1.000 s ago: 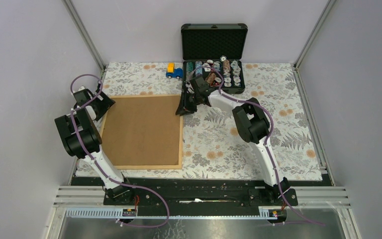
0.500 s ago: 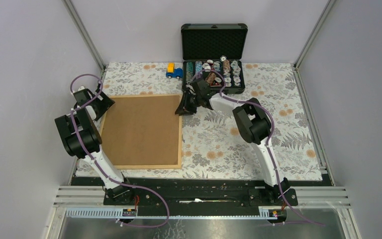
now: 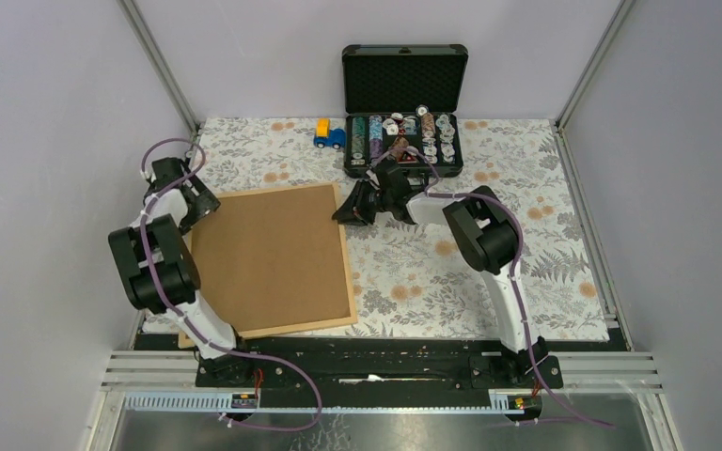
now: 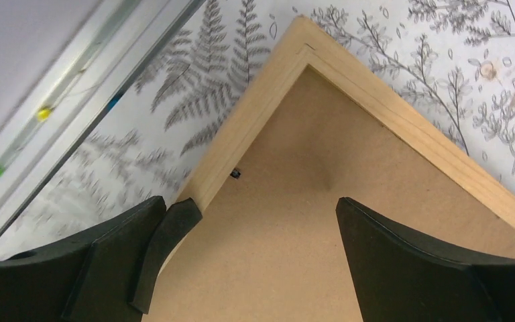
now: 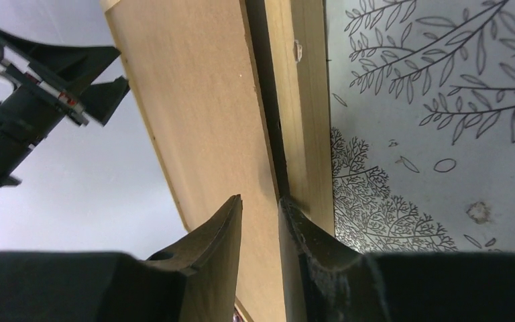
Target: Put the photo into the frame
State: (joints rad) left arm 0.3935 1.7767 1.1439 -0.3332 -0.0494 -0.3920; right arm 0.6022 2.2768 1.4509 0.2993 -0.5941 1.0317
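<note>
The frame [image 4: 251, 114] has twisted askew; our right gripper [image 5: 260, 201] pinches its far corner, our left gripper [image 4: 255, 208] gapes empty.

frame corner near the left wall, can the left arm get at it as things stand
Probably yes. On the left arm the jaws stand wide open right at that corner of the frame, one by its wooden edge, the other over the brown board, with nothing in between.
</note>
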